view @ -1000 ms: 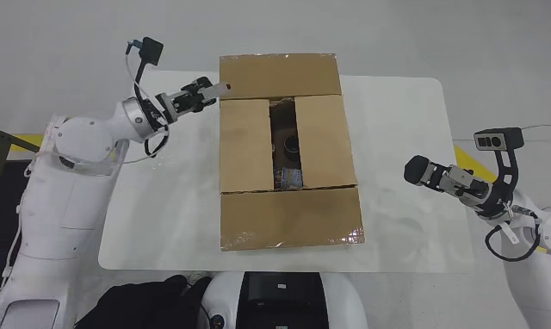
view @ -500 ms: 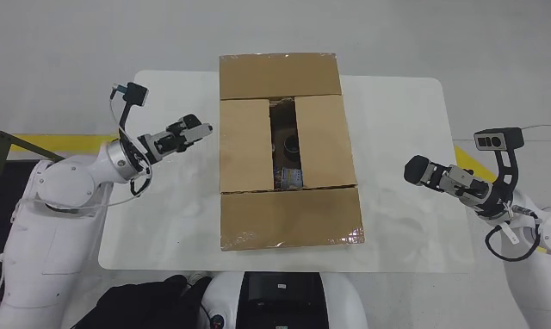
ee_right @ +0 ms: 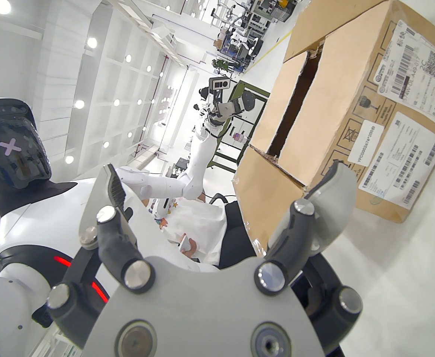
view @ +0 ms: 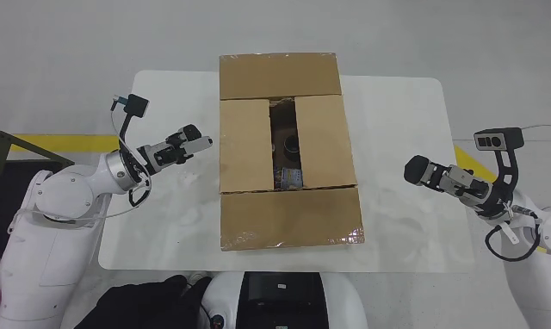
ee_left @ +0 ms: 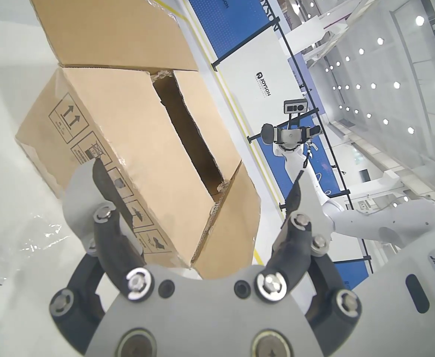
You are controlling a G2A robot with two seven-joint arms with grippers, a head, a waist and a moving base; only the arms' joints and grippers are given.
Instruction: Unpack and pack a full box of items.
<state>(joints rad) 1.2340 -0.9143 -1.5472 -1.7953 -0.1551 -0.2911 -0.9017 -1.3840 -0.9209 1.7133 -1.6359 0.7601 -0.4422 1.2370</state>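
A brown cardboard box (view: 250, 144) stands mid-table; its far and near flaps fold outward, and the two side flaps lie nearly flat with a narrow gap (view: 285, 144) showing dark items inside. My left gripper (view: 195, 141) hovers just left of the box's side, open and holding nothing; its own view shows the box (ee_left: 128, 128) ahead between spread fingers (ee_left: 106, 187). My right gripper (view: 415, 170) rests open above the table well right of the box (ee_right: 351, 87), with nothing between its fingers (ee_right: 332, 183).
The white table (view: 405, 114) has bare room on both sides of the box. A patch of light glare lies on the table left of the box. The near flap (view: 291, 217) reaches close to the table's front edge.
My left arm has drawn back from the box's far left corner, coming nearer and lower along the box's left side. The right arm and the box have kept still.
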